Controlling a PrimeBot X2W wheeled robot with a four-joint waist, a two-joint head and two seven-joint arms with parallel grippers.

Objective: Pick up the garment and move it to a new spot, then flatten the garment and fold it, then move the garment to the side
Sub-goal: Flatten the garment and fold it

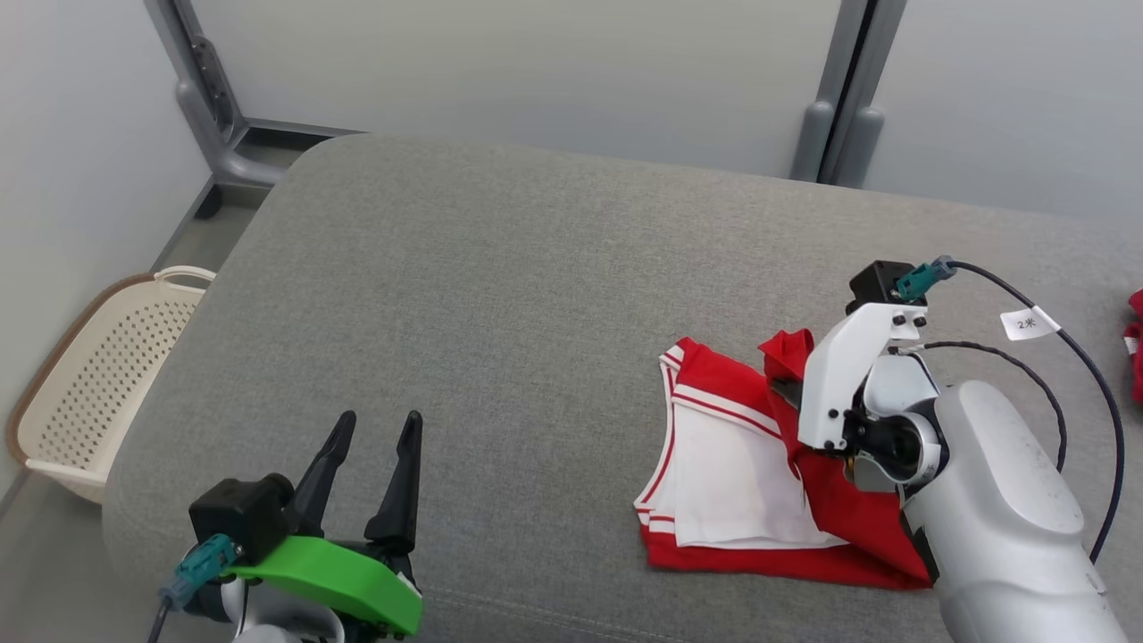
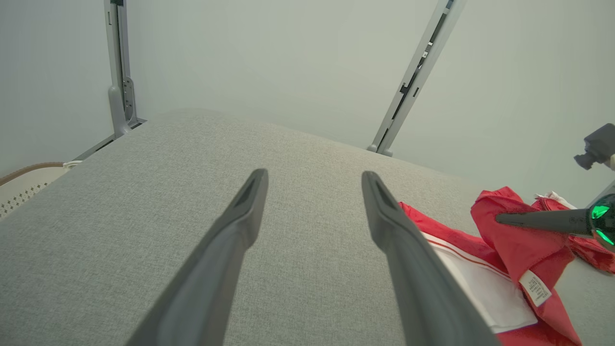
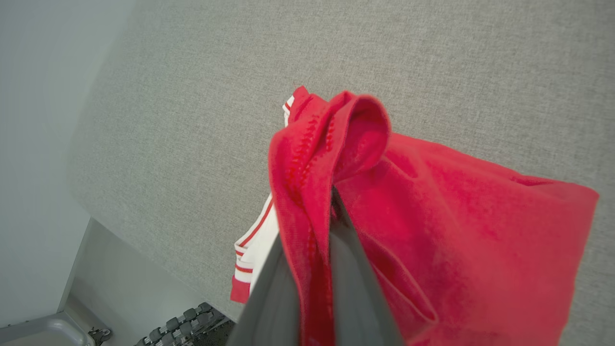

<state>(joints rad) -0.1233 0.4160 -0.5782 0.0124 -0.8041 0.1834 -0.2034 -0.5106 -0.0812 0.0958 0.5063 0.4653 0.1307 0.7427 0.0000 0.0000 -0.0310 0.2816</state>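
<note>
The left end effector (image 1: 379,420) hovers closest to the robot over bare cushion (image 1: 536,313), its fingers spread wide and holding nothing. The garment (image 1: 741,464) lies well off to its right.

The right end effector (image 3: 330,206) is farther out, pinched nearly closed on a red fold of the garment. The fold is lifted and bunches over its fingertips. The rest of the garment lies below and to its left on the cushion: a white panel with red stripes, flat, with a red layer under it that runs back beneath the arm.

The step in hand looks like the fold, since one red edge is raised while the body lies roughly flat. The next move probably calls for carrying that edge low across the white panel, away from the right arm, and letting go only once the edges line up. The cloth could drag and slide, so the left end effector may have to come across and pin the far side.

Beyond the left end effector, off the cushion's edge, a basket (image 1: 98,375) sits on the floor. Another red item (image 1: 1136,344) shows far right of the right end effector.
</note>
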